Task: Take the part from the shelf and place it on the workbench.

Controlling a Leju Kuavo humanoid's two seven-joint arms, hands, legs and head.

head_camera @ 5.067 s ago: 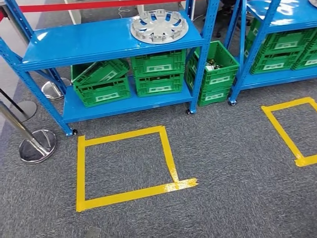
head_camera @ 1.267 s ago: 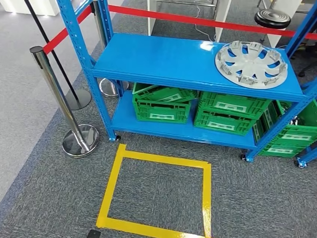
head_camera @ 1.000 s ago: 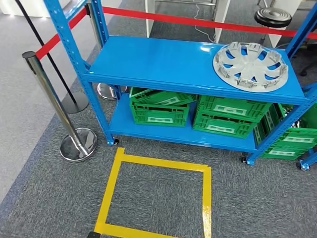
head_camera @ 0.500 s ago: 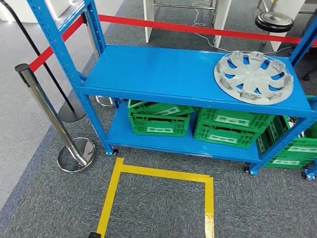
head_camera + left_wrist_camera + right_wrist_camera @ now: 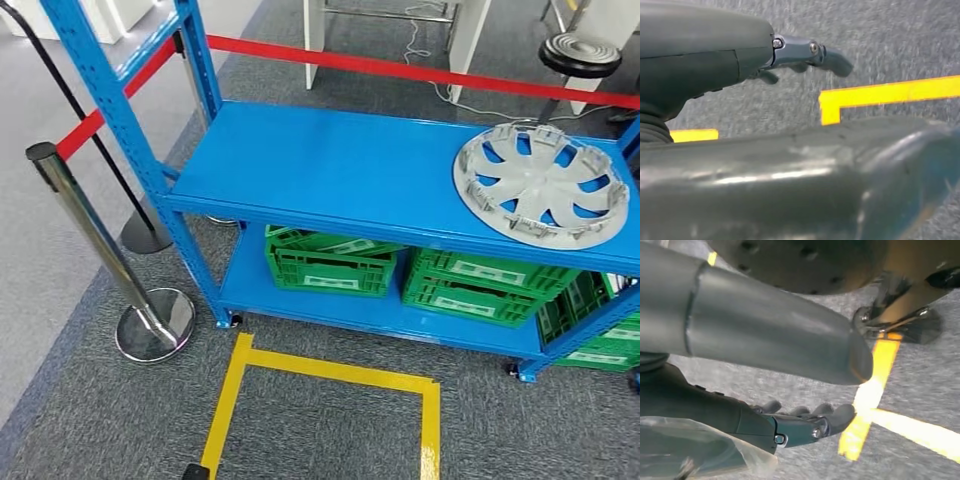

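Note:
The part is a silver wheel cover (image 5: 542,186) lying flat on the right end of the blue shelf's upper board (image 5: 340,160) in the head view. Both arms hang down beside my body. My left hand (image 5: 798,52) appears in the left wrist view, fingers stretched out over grey carpet and holding nothing. My right hand (image 5: 798,422) appears in the right wrist view, fingers likewise extended above the carpet, with nothing in it. Both hands are far from the wheel cover.
Green crates (image 5: 332,262) (image 5: 483,285) fill the lower shelf. A chrome stanchion (image 5: 151,325) with a red belt (image 5: 407,68) stands at the left. A yellow tape square (image 5: 324,370) marks the carpet before the shelf. A black stool (image 5: 580,55) stands behind it.
The whole picture has shifted: the camera has come closer to the shelf and turned a little, so the wheel cover now sits further right. The things themselves have not moved.

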